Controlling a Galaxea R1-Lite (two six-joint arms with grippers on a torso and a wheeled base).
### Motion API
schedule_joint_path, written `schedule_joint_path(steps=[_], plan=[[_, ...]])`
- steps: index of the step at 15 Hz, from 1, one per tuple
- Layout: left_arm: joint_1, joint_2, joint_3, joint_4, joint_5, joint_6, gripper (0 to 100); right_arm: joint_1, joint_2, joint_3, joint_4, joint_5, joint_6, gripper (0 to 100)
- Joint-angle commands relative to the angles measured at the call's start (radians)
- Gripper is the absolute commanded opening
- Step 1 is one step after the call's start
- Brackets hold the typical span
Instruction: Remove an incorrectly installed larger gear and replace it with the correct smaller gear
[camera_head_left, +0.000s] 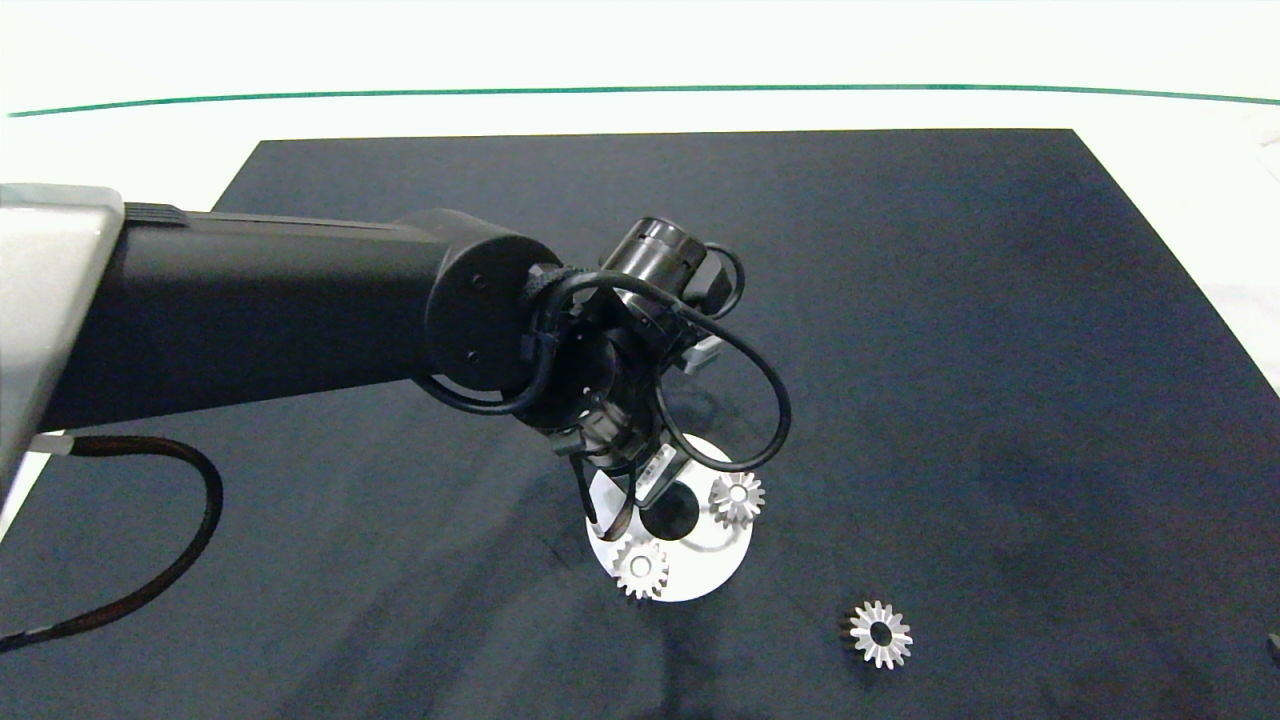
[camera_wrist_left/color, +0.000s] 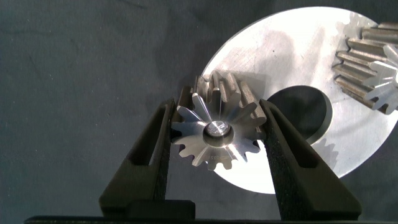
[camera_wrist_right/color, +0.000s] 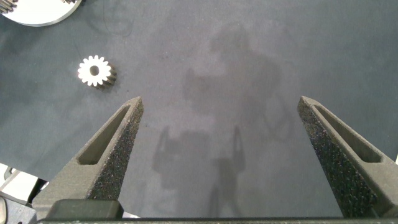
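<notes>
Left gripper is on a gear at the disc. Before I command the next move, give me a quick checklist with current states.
1. Left gripper gripping a gear: ok, a finger on each side of its teeth.
2. Gear seated on a pin of the round plate: cannot tell.
3. Which size this gear is: cannot tell.
4. Other two gears on the plate: ok, both in place.
5. Loose gear on the black mat: ok, well apart from the plate.
6. Right gripper: ok, open, over bare mat.
</notes>
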Motion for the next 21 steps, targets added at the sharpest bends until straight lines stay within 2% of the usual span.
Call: schedule_joint_path(steps=[1, 6, 8, 11, 13, 15, 16, 19, 21], plan=[[-0.001, -0.032, 0.001, 0.007, 0.001, 0.001, 28, 0.001, 0.001, 0.001, 0.001, 0.0, -0.002, 100], [0.002, -0.077, 0.011, 0.014, 0.001, 0.001, 28, 0.001, 0.004, 0.001, 0.003, 0.0, -0.002, 100], [0.007, -0.109, 0.019, 0.049, 0.001, -0.002, 28, 0.001, 0.004, 0.001, 0.003, 0.0, -0.002, 100], [0.007, -0.151, 0.027, 0.119, 0.0, -0.069, 28, 0.001, 0.006, 0.001, 0.003, 0.0, -0.002, 100], [0.008, -0.18, 0.054, 0.121, 0.0, -0.072, 28, 0.001, 0.004, 0.001, 0.003, 0.0, -0.002, 100], [0.031, -0.223, 0.143, 0.112, -0.003, -0.072, 28, 0.001, 0.004, 0.001, 0.003, 0.0, -0.002, 100], [0.043, -0.238, 0.182, 0.093, -0.003, -0.072, 28, 0.001, 0.004, 0.003, 0.003, 0.0, -0.002, 100], [0.1, -0.307, 0.413, -0.128, -0.01, -0.072, 28, 0.001, 0.006, 0.003, 0.003, 0.0, -0.002, 100], [0.134, -0.332, 0.492, -0.198, -0.026, -0.071, 28, 0.001, 0.006, 0.011, 0.001, 0.0, -0.002, 100]])
